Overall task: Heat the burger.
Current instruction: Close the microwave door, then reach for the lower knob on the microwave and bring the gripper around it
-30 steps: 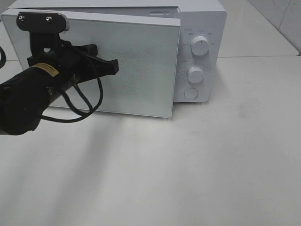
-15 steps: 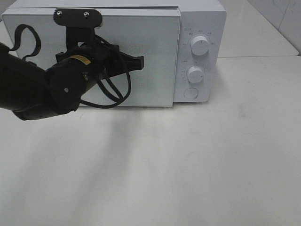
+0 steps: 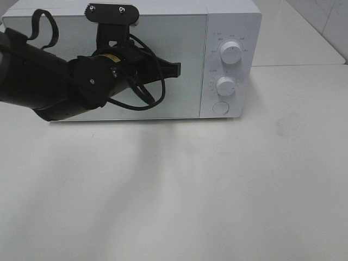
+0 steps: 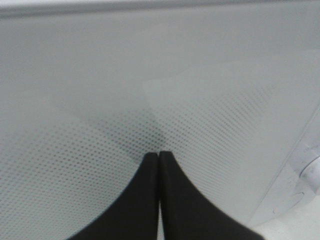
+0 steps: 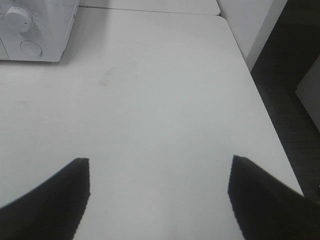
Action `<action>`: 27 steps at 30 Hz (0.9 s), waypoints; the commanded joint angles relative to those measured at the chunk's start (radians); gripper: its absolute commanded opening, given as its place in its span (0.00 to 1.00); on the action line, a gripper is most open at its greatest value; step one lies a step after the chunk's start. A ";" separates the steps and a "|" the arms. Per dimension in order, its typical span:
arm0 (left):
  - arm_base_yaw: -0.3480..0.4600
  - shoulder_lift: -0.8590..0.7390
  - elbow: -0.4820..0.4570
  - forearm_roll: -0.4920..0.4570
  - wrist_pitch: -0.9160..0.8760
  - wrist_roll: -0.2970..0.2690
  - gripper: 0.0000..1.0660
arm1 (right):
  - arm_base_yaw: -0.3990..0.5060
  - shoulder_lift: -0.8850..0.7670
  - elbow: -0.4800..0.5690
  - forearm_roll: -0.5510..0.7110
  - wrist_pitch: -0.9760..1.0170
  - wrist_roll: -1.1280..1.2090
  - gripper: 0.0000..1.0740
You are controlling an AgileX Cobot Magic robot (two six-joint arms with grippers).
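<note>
A white microwave [image 3: 231,32] stands at the back of the table, its frosted door [image 3: 185,60] shut flush with the body. The burger is hidden. My left gripper [image 3: 176,69] is shut and empty, its tips pressed against the door front; the left wrist view shows the two fingertips [image 4: 150,165] together against the dotted door [image 4: 100,100]. My right gripper [image 5: 159,165] is open and empty above bare table, out of the exterior high view.
Two white dials [image 3: 231,53] and a round button [image 3: 220,107] sit on the microwave's right panel; its corner also shows in the right wrist view [image 5: 30,30]. The table's right edge [image 5: 255,95] drops to a dark floor.
My left gripper has pushed right and toward the microwave, swinging the door from ajar to fully shut.
</note>
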 commanded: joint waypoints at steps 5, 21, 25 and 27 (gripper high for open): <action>-0.006 -0.112 0.110 -0.028 0.027 0.002 0.00 | -0.007 -0.027 0.000 -0.009 -0.008 0.002 0.71; -0.006 -0.244 0.177 0.034 0.669 0.002 0.94 | -0.007 -0.027 0.000 -0.009 -0.008 0.002 0.71; 0.013 -0.305 0.177 0.147 0.928 -0.002 0.94 | -0.007 -0.027 0.000 -0.009 -0.008 0.002 0.71; 0.023 -0.319 0.177 0.159 0.982 -0.006 0.94 | -0.007 -0.027 0.000 -0.009 -0.008 0.002 0.71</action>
